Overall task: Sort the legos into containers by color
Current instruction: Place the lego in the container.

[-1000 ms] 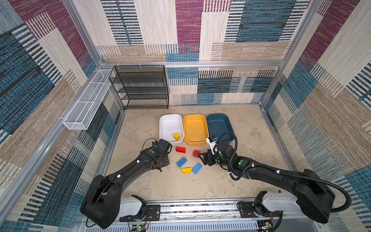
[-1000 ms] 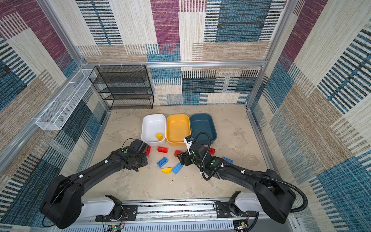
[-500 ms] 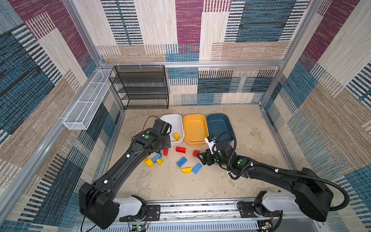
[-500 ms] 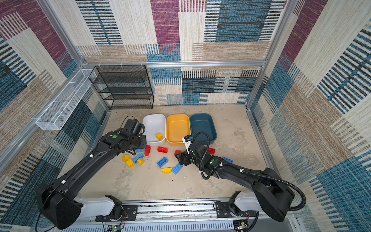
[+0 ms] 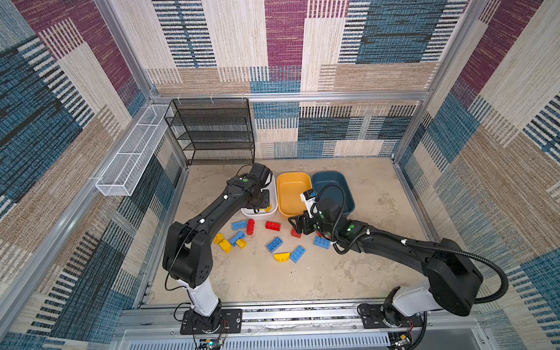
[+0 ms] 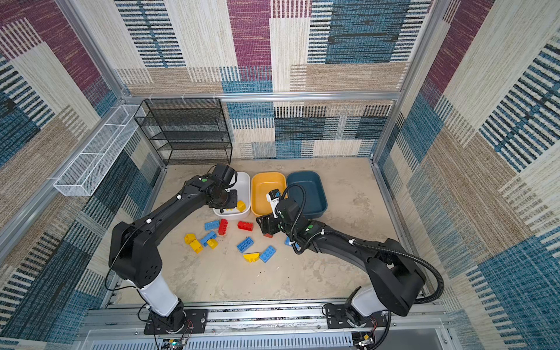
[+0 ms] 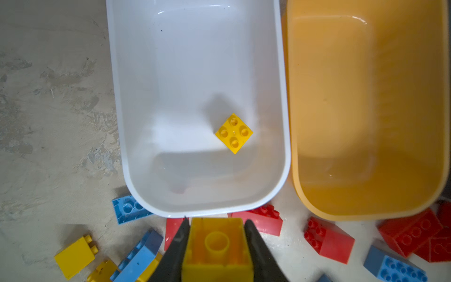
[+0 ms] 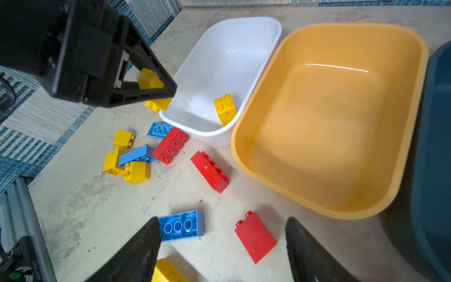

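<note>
One surface (image 5: 303,281): pale and mottled, carrying everything below.
Three tubs: white tub (image 7: 183,73), yellow-orange tub (image 5: 294,194) and teal tub (image 5: 330,181), side by side in a row; nothing seen in the last two. Risk: yellow sits in white rather than yellow-orange, so colours could end up mixed unless that pairing holds.
Two hands: left hand (image 7: 216,221) clamps a yellow brick (image 7: 217,246) above the white tub's near rim; right hand (image 8: 223,219), jaws spread wide, straddles a red brick (image 8: 255,236) lying on the surface just before the yellow-orange tub.
Risk, left: released here, the brick probably clips the rim and tumbles back among the loose ones.
Risk, right: a blue brick (image 8: 181,225) lies just beside one finger; closing could nudge or trap it.
Six yellow legos (image 5: 225,246): one square piece (image 7: 233,133) in the white tub, one gripped, three clustered on the surface, one arched piece (image 5: 281,257) apart.
Five blue legos (image 5: 297,254): all loose on the surface.
Four red legos (image 5: 272,225) at least: all loose; more may hide under the right arm.
</note>
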